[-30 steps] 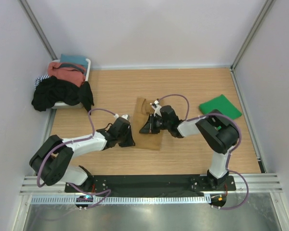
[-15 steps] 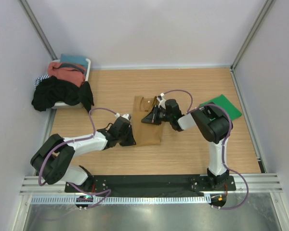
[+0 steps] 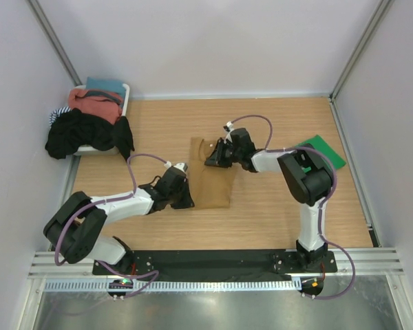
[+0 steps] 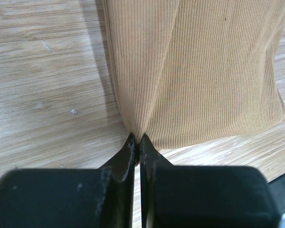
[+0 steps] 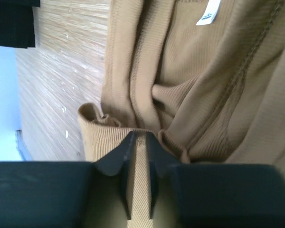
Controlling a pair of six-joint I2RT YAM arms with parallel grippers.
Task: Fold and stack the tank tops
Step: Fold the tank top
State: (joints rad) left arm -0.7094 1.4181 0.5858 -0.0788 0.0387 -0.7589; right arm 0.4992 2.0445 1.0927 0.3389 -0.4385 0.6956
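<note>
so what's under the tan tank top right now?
Bare wooden table shows all round the tan tank top, which lies flat on it. Its own folded layers cover whatever is directly beneath, so that cannot be seen. The green tank top lies apart, to the right.

The top view looks down; both wrist views sit close over the tan tank top (image 3: 213,180).

Left gripper (image 4: 137,145) low, jaws pinched together on cloth. Right arm stretches far forward, right gripper (image 5: 138,142) angled down, jaws slightly parted around fabric.
</note>
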